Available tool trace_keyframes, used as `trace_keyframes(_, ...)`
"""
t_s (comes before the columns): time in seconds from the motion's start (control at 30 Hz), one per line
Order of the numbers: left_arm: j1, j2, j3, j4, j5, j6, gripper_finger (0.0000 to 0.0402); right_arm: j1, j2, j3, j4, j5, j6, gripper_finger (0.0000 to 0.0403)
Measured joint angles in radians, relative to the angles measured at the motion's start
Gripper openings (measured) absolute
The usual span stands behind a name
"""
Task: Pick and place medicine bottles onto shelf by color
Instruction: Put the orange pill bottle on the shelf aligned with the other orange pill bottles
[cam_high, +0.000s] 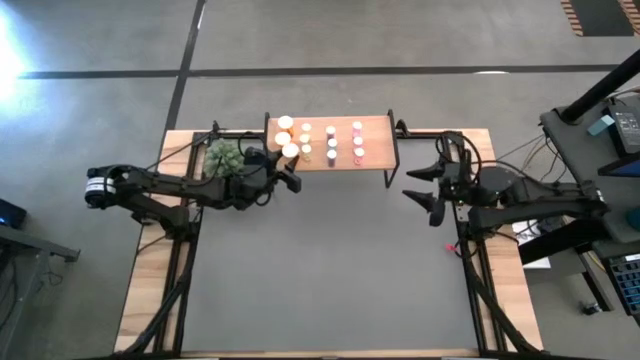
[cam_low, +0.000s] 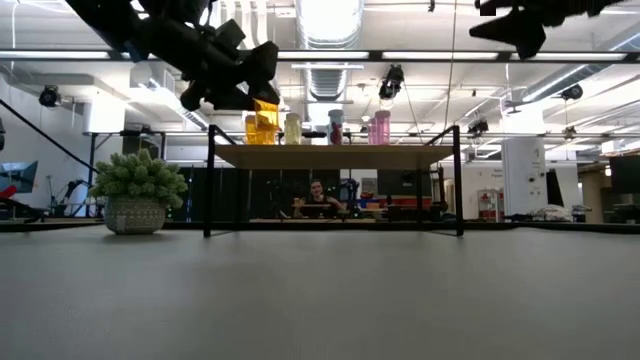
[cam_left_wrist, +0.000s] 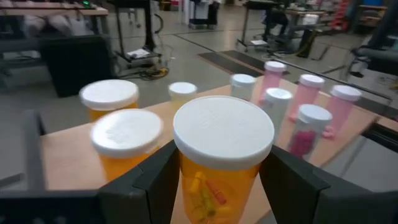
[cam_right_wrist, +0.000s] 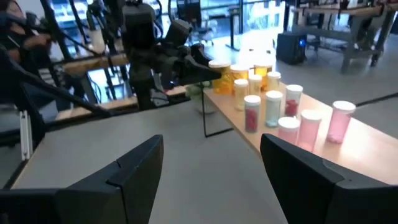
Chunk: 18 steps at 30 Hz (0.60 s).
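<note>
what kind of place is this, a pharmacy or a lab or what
Most likely a robotics lab or workshop, not a pharmacy: exposed ceiling ducts and strip lights overhead, a concrete floor, and workbenches with equipment behind the test table.

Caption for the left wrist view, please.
Left gripper shut on an orange bottle at the shelf, beside two orange bottles, pink ones beyond.
</note>
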<state>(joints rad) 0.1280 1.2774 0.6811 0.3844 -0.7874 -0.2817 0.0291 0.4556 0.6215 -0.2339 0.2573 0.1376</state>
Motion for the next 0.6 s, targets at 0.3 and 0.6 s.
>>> trace_keyframes(0.3,-0.007,-0.001,-0.001,-0.039,-0.030,-0.037,0.0186,0.000,-0.030,-0.211,0.207,0.004,0.019,0.0258)
trace_keyframes(0.6,-0.006,-0.001,-0.005,-0.079,-0.032,-0.100,0.0186,0.000,-0.030,-0.385,0.517,0.004,0.018,0.0258)
